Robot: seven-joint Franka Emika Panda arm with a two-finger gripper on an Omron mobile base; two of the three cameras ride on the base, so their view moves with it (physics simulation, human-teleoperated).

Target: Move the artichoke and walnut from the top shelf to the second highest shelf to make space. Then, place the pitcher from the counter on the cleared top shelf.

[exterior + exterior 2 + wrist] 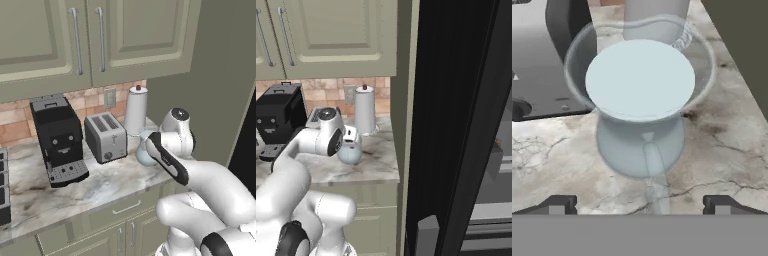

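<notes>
Marbled stone counter [100, 192] under green cabinets; translucent bulbous pitcher [641, 100] beside the toaster [105, 136], gripper [639, 205] spread wide above.

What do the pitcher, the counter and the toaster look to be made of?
Pitcher: pale blue translucent glass or plastic; the counter's veining shows through its wall. Counter: polished marble-like stone, grey-white with dark veins. Toaster: probably brushed metal, an even matte grey with a soft sheen. All rendered, so these are looks only.

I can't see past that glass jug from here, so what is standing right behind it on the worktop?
A white paper-towel roll stands behind the pitcher, against the brick wall, with a toaster beside it. The roll's foot is in view on the counter.
</notes>
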